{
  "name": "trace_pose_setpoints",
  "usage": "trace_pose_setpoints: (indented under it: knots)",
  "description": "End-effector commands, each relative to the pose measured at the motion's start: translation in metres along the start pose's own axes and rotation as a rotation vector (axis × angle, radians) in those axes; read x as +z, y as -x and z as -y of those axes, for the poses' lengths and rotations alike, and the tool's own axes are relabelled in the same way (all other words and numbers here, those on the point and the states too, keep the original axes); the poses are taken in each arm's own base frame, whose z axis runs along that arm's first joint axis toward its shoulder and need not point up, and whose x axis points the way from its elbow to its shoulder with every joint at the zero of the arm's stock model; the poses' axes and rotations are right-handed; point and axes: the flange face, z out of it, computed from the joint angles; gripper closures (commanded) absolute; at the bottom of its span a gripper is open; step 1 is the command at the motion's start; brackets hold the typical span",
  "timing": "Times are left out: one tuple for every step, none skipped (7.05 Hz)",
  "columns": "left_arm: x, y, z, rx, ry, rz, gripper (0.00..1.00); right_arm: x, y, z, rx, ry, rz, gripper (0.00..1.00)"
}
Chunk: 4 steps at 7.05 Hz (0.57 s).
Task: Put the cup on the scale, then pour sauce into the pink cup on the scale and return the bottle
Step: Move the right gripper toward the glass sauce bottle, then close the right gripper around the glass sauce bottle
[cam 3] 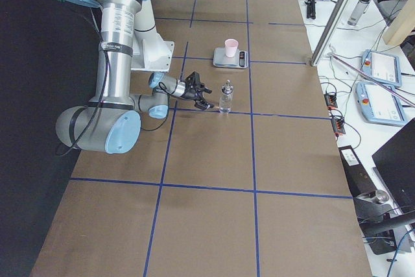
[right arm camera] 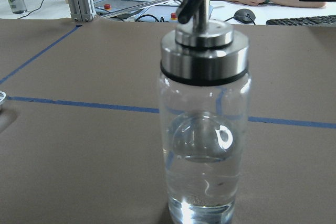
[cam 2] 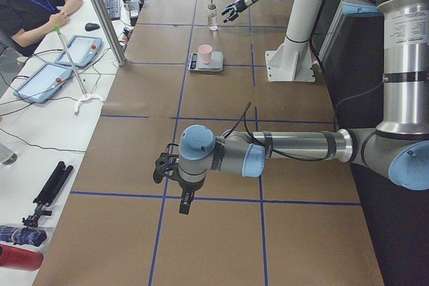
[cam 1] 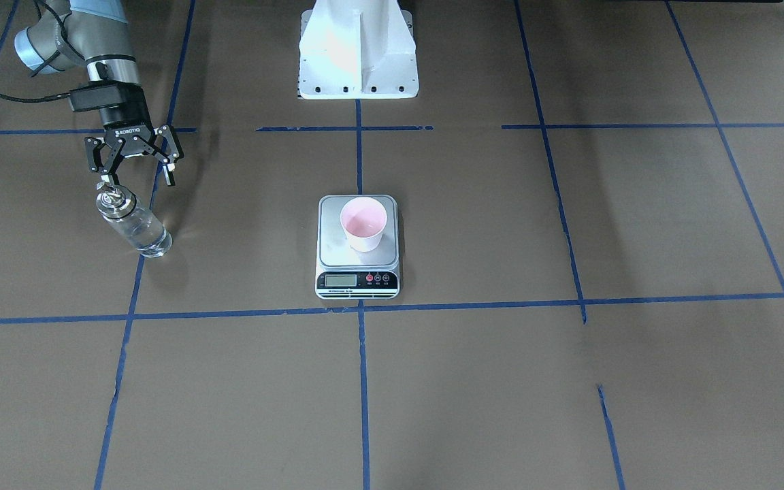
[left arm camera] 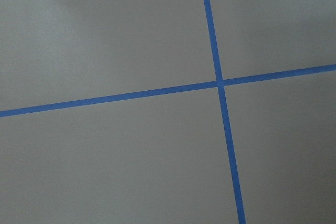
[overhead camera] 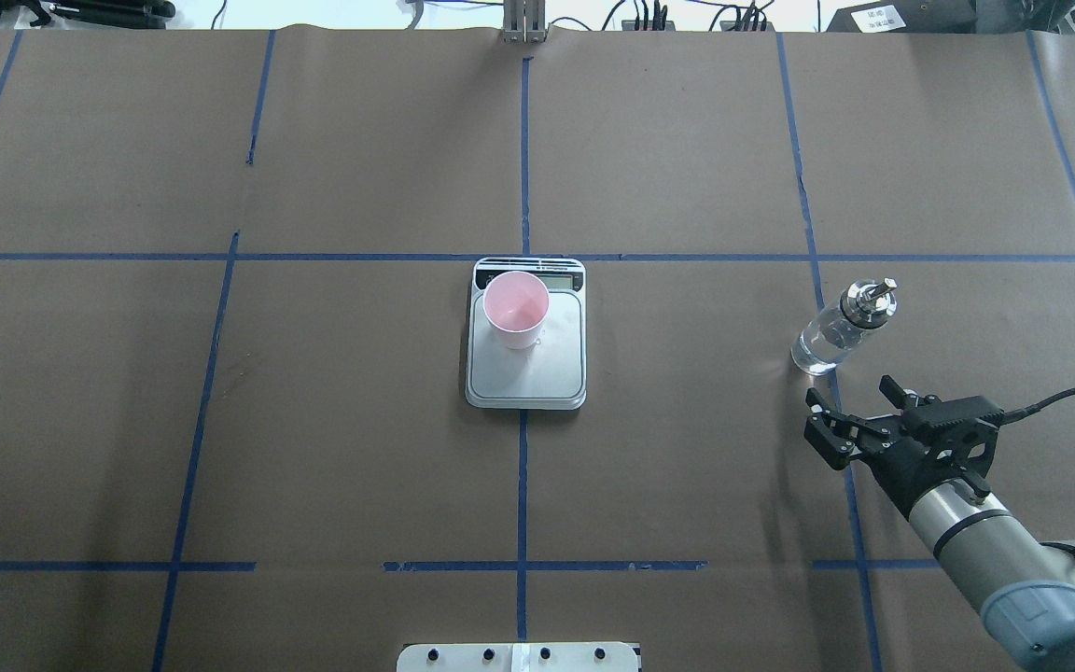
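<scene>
The pink cup [cam 1: 363, 223] stands upright on the scale [cam 1: 358, 260], toward the display end of its silver plate [overhead camera: 537, 373]. The clear glass bottle [overhead camera: 841, 331] with its silver collar and spout stands on the table, well off to the robot's right of the scale. It is about half full of clear sauce [right arm camera: 202, 187]. My right gripper [overhead camera: 850, 390] is open just behind the bottle, near it but not touching it. My left gripper [cam 2: 167, 165] hangs low over the table's near end in the exterior left view, and I cannot tell its state.
The white robot pedestal [cam 1: 358, 47] stands at the robot's edge, in line with the scale. Blue tape lines cross the brown table [overhead camera: 220, 420]. A side table [cam 2: 40, 78] with tablets, cables and a seated person runs along the far edge.
</scene>
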Motion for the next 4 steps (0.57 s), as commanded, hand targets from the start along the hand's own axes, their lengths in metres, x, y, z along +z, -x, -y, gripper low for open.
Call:
trace_pose_setpoints:
  knots:
    - [0.0002,0.0002,-0.0004,-0.001,0.001,0.0,0.0,0.0122,0.0069,-0.0079,-0.005,-0.006,-0.005,0.0]
    - [0.0002,0.0002,-0.0004,0.001,0.001,0.0,0.0,0.0142,0.0041,-0.0069,-0.028,-0.011,-0.011,0.0]
    - [0.0002,0.0,-0.0004,0.001,0.001,-0.001,0.0,0.0157,0.0021,-0.0052,-0.03,-0.015,-0.016,0.0]
    - [0.0002,0.0002,-0.0004,0.001,0.001,0.0,0.0,0.017,0.0001,-0.0046,-0.034,-0.023,-0.023,0.0]
